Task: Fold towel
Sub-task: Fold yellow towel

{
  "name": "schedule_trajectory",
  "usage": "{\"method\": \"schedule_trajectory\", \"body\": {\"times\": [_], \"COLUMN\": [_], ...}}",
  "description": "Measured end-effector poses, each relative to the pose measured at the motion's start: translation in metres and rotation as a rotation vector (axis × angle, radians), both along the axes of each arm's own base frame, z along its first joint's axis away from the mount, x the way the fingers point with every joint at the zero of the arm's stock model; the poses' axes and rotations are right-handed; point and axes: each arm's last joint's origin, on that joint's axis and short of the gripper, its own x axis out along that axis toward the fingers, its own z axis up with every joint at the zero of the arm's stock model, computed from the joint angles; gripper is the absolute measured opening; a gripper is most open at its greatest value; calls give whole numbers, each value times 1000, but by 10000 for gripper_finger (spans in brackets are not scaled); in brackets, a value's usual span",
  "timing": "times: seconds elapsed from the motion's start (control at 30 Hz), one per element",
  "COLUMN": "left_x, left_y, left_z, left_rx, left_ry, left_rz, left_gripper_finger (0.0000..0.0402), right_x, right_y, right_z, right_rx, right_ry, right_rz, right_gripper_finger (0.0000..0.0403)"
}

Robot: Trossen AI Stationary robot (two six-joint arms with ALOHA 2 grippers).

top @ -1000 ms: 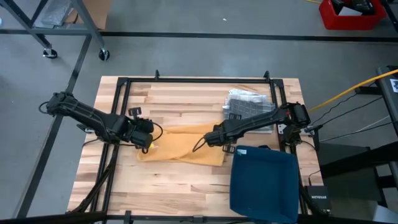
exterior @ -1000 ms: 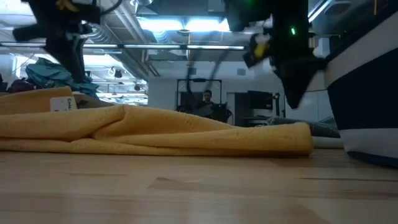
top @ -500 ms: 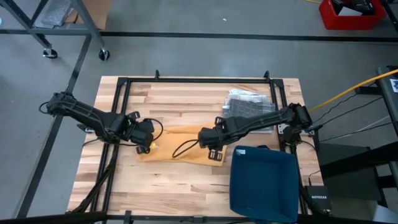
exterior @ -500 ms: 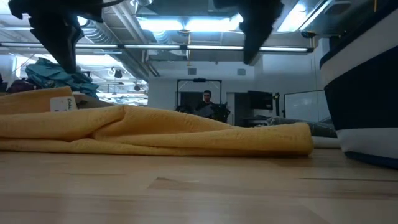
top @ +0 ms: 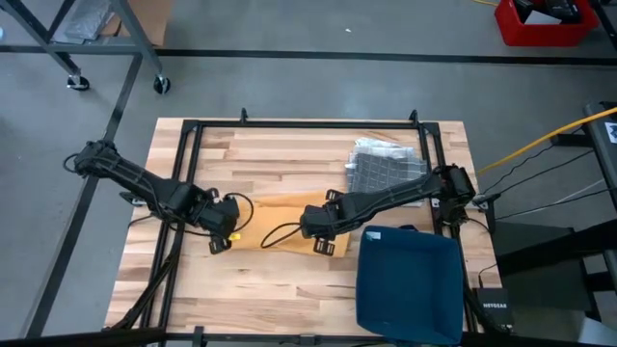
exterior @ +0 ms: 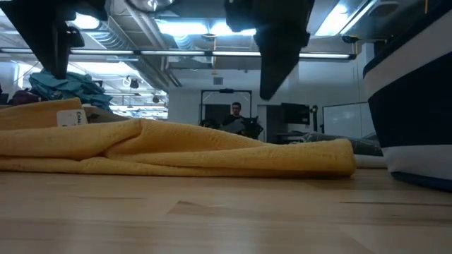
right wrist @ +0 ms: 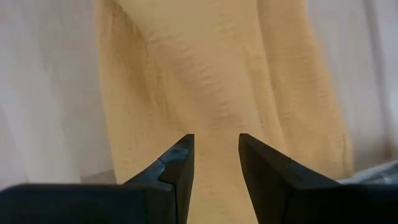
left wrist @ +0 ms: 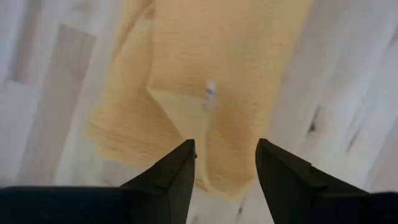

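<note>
The yellow towel (top: pixel 275 214) lies folded in a long low band across the middle of the table (top: pixel 289 145), flat on the wood, with a small white label (exterior: pixel 69 118) near one end. My left gripper (top: pixel 224 237) hangs open above the towel's left end (left wrist: pixel 211 81), fingers pointing steeply down, nothing between them (left wrist: pixel 225 165). My right gripper (top: pixel 319 229) hangs open above the towel's middle-right part (right wrist: pixel 211 81), also pointing down and clear of the cloth (right wrist: pixel 216 155). In the low view both grippers (exterior: pixel 55 42) (exterior: pixel 279 49) stand well above the towel (exterior: pixel 176 148).
A dark blue bin (top: pixel 410 284) stands at the near right corner, close to my right arm, and fills the right side of the low view (exterior: pixel 413 106). A grey mesh pack (top: pixel 386 164) lies at the far right. Black frame rails (top: pixel 193 130) edge the table.
My right gripper has moved toward the table's left and near edges along the towel and risen. My left gripper has turned about its own axis and shifted a little toward the near edge, staying at about the same height. The towel lies as it did.
</note>
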Motion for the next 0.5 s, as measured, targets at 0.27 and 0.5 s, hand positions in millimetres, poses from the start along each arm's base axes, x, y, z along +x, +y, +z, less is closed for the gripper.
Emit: {"method": "schedule_trajectory", "body": {"times": [0.27, 0.5], "left_x": [7, 18], "left_y": [-6, -15], "left_z": [-7, -22], "left_rx": [185, 223], "left_ry": [-17, 49], "left_rz": [-74, -113], "left_gripper_finger": [160, 173], "right_x": [10, 14], "right_y": [3, 6], "right_z": [-26, -40], "right_rx": [28, 58], "right_ry": [38, 72], "right_rz": [11, 20], "right_gripper_finger": [129, 129]}}
